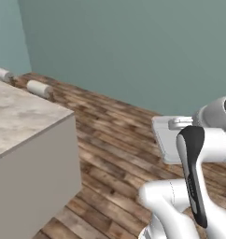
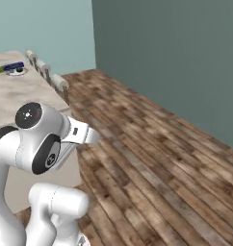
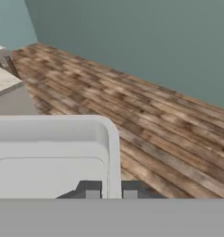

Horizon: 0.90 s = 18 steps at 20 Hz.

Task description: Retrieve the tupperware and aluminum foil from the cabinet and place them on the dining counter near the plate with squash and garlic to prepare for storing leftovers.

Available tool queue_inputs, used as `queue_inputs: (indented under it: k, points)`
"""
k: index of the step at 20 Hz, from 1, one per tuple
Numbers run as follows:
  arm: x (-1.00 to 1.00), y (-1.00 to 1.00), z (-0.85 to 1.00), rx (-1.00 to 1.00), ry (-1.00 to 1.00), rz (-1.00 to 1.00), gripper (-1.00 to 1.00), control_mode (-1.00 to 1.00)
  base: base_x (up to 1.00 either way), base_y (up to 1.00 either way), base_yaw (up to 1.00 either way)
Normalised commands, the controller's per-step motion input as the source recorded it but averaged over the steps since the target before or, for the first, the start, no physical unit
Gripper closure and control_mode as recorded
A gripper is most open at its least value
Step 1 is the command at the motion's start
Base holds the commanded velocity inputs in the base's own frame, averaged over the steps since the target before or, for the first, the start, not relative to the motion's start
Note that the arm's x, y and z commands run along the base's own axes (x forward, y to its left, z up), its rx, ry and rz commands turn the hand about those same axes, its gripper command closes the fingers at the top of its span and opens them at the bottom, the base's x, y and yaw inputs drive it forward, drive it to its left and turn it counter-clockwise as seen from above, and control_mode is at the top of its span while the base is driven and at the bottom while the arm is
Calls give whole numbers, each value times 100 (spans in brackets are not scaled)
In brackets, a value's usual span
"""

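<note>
Our tool (image 3: 111,189) pinches the rim of the tupperware (image 3: 53,152), holding it over the wood floor (image 3: 155,120), near the bench (image 1: 26,116).

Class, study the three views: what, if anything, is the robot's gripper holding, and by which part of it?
The gripper holds the tupperware, pinched shut on the raised rim along one side of it; the container hangs above the wooden floor, beside the dining counter.

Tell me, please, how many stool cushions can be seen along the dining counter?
3 in the right base view: the nearest cushion, the middle cushion and the farthest cushion, lined along the dining counter edge. More may be hidden beyond.
</note>
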Motion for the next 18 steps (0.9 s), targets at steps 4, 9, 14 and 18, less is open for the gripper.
queue_inputs:
  k: [4, 9, 14, 18]
  points:
    - [0, 0, 0, 0, 0, 0, 100, 100, 100, -44, 39]
    - [0, 0, 0, 0, 0, 0, 100, 100, 100, -45, 38]
    - [0, 0, 0, 0, 0, 0, 100, 100, 100, -41, 39]
    - [0, 0, 0, 0, 0, 0, 100, 100, 100, -42, 40]
